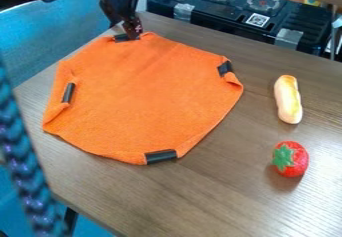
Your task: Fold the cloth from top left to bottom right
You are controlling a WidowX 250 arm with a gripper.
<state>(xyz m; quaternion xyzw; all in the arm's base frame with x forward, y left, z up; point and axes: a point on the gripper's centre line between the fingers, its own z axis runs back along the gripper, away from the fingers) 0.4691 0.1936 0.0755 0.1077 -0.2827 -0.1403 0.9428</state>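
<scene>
The orange cloth (147, 91) lies spread out on the brown wood table (227, 196), mostly flat. It has lots of sides, and there are four black bits on its edge: one at the top left, one at the right, one at the left and one at the bottom. By the right one and the left one, the edge is bumpy and curls a little. The black gripper (127, 31) hangs down at the top left edge of the cloth, right by the black bit there. I can't tell if it is spread or pinching the cloth. To the right of the cloth is a toy bread (288, 99), long and yellow-white. Below the bread, a red strawberry (296, 162) sits with its green leaf turned to the left. Behind the table is a black stove (230, 12) with two round burners with red middles. A black and white square code label (257, 20) is stuck on it, and shiny gray tape (288, 38) is on its front edge.
</scene>
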